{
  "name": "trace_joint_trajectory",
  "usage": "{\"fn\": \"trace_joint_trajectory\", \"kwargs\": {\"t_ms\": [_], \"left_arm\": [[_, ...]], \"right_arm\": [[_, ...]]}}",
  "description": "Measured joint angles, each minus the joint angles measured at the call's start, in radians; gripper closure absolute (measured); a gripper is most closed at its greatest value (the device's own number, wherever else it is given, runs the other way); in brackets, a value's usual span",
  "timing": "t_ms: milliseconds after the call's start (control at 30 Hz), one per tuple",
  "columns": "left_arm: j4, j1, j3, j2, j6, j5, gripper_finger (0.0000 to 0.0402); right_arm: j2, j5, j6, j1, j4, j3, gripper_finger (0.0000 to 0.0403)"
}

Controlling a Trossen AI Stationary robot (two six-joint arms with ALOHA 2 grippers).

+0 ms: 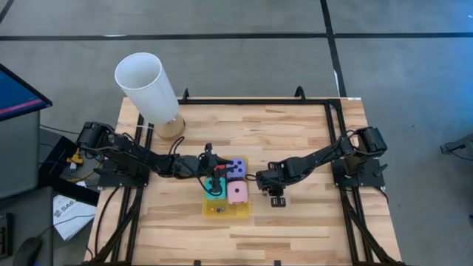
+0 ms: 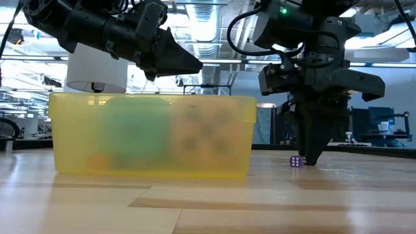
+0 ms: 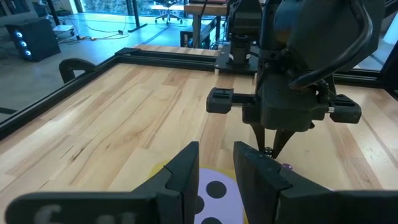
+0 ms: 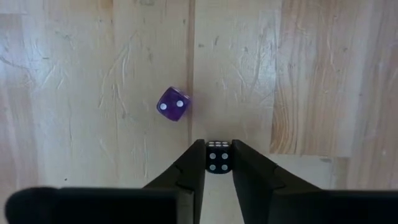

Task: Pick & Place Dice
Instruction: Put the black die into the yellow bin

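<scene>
Tray (image 1: 209, 212): yellow, translucent, set near the middle of the table (image 1: 295, 140); taken as landmark.
Big purple die (image 1: 237, 167): inside the tray, far corner on the right-arm side.
Big pink die (image 1: 236, 193): inside the tray, just in front of the purple one.
Big cyan die (image 1: 214, 196): inside the tray, beside the pink one, partly hidden under the left arm.
Big red die (image 1: 219, 182): only a red patch seen in the tray beneath the left gripper; cannot be told whether resting or held.
Small pieces in tray (image 1: 216, 210): a few tiny coloured bits on the tray's near floor.
Small black die (image 4: 217, 156): outside the tray on its right-arm side, on bare wood, clamped between the right gripper's fingers.
Small purple die (image 4: 172, 104): outside the tray, loose on the wood, near the black one but not touching.
Right gripper (image 4: 217, 163): pointing straight down beside the tray, fingers clenched on the small black die.
Left gripper (image 3: 216, 169): poised over the tray above the purple die, fingers slightly parted, nothing visibly held in its wrist view.
White cylinder (image 1: 146, 87): well behind the tray, uninvolved.
Progress: judged well advanced; big dice in the tray, two small dice left outside, one already gripped.
</scene>
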Motion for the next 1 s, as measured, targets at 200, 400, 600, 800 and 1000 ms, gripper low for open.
{"fn": "trace_joint_trajectory", "kwargs": {"t_ms": [200, 400, 600, 800, 1000], "left_arm": [[0.0, 0.0, 0.0, 0.0, 0.0, 0.002, 0.0312], [0.0, 0.0, 0.0, 0.0, 0.0, 0.002, 0.0312], [0.0, 0.0, 0.0, 0.0, 0.0, 0.0, 0.0312], [0.0, 0.0, 0.0, 0.0, 0.0, -0.003, 0.0312], [0.0, 0.0, 0.0, 0.0, 0.0, -0.003, 0.0312]], "right_arm": [[0.0, -0.001, 0.0, 0.0, 0.0, 0.0, 0.0338], [0.0, -0.002, 0.0, 0.0, -0.003, 0.001, 0.0339], [0.0, -0.005, 0.0, -0.001, -0.147, 0.085, 0.034], [0.0, -0.005, -0.043, -0.002, -0.246, 0.205, 0.034], [0.0, 0.019, -0.105, -0.002, -0.327, 0.306, 0.034]]}}
